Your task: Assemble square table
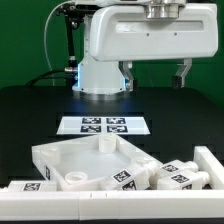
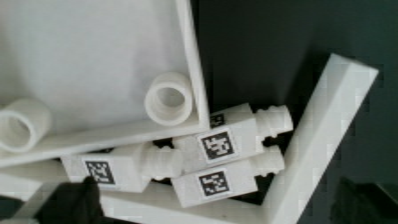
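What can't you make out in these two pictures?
Exterior view: the legs sit partly behind the white bar; their number is unclear.
Exterior view: the top edge cuts off the arm.
Wrist view: the picture's edges cut off the tabletop; its other corners unseen.
Wrist view: leg tags are blurred.

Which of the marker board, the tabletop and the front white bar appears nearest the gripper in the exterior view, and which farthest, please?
From the gripper, going by the picture alone:
1. The marker board, beneath it, mid-table.
2. The tabletop, lower, toward the exterior view's left.
3. The front white bar, along the bottom edge.
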Controlling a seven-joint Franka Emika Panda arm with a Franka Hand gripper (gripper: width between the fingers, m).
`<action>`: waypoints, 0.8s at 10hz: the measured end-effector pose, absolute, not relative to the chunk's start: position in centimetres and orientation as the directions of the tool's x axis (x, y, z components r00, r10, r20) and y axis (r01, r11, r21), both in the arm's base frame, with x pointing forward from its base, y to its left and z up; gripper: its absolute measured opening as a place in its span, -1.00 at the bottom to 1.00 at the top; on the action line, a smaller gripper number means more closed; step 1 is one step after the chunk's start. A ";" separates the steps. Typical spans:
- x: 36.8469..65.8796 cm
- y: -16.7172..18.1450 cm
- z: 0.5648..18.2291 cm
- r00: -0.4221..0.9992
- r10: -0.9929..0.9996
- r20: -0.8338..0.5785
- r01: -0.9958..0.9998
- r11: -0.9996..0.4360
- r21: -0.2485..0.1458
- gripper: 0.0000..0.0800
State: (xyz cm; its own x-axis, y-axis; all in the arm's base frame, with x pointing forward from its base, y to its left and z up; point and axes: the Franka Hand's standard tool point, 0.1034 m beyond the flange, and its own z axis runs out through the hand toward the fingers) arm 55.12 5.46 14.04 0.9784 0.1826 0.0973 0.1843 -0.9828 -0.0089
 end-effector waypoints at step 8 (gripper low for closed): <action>57.7 4.3 12.3 0.836 -0.548 0.026 -0.538 -0.827 -0.162 0.62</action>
